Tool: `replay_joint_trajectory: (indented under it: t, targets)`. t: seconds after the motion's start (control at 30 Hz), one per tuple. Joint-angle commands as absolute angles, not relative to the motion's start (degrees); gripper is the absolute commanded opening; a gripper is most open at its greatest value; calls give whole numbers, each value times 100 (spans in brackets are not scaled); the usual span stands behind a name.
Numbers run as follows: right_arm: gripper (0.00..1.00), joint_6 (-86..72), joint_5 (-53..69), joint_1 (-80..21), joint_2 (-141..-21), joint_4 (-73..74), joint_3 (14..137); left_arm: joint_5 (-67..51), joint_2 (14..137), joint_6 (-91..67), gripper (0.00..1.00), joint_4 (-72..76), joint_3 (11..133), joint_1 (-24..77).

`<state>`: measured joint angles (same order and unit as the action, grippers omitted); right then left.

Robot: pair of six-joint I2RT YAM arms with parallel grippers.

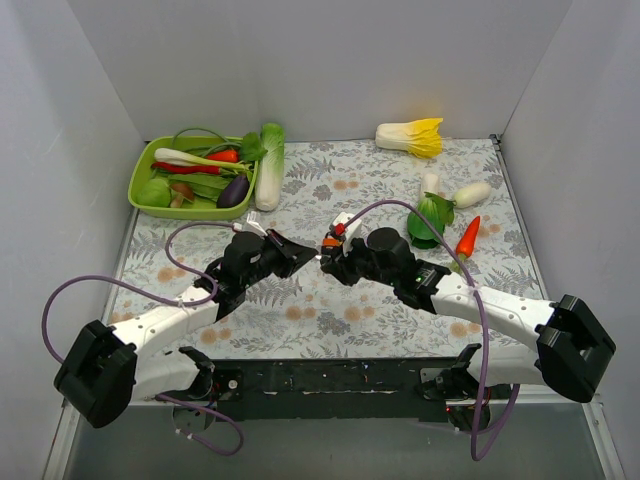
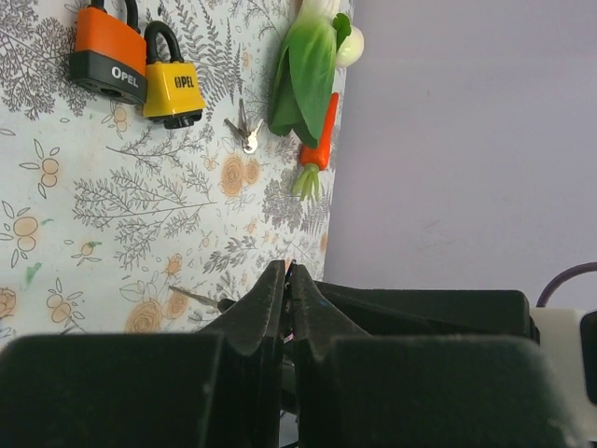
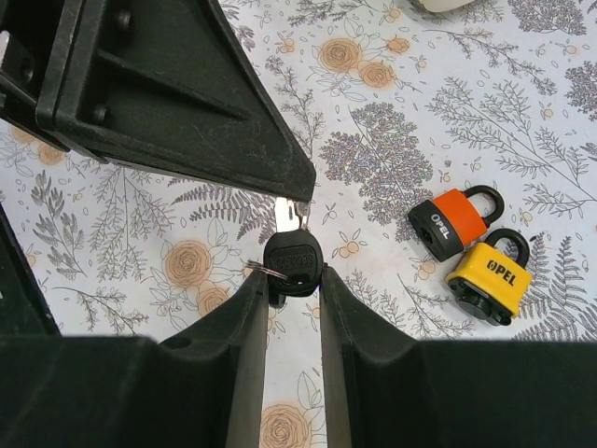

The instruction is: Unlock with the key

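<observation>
The right gripper [image 3: 292, 280], jaws partly apart, clamps the black plastic head of the silver-bladed key [image 3: 292, 254]. At 12 o'clock, the left gripper [image 3: 300, 193] is pressed together, its tip touching the blade. The orange padlock [image 3: 450, 224] and the yellow padlock [image 3: 490, 273] lie at 3 o'clock on the floral tablecloth [image 3: 392, 140].

the green plastic tray [image 1: 139, 186] sits at the far left of the floral-print worktop [image 1: 300, 320]. the orange padlock [image 3: 454, 222] lies just beside the yellow padlock [image 3: 490, 271]. over the middle, the black-headed metal key [image 3: 292, 250] spans between the left end effector [image 2: 285, 273] and the right end effector [image 3: 292, 280], pinched by both.
</observation>
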<state>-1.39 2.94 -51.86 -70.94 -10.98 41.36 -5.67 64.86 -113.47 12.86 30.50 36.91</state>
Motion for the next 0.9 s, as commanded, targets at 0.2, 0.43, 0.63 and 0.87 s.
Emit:
replay_joint_trajectory:
  t: [0.2, 0.43, 0.63, 0.87]
  targets:
    - [54, -570, 1043, -4528, -6698, -1002, 4210, -1132, 6117, -9504, 0, 1608, 2821, 3121]
    - [56, -1081, 2810, -3823, -6618, -1345, 4218, -2474, 6029, -8808, 0, 2372, 2610, 2848]
    - [52, -1739, 3786, -3823, -7180, -1774, 4377, -3348, 6100, -8675, 0, 3243, 2470, 2839]
    - [43, -2487, 4517, -3797, -7435, -2495, 4377, -3586, 6038, -8578, 0, 3349, 2435, 2830]
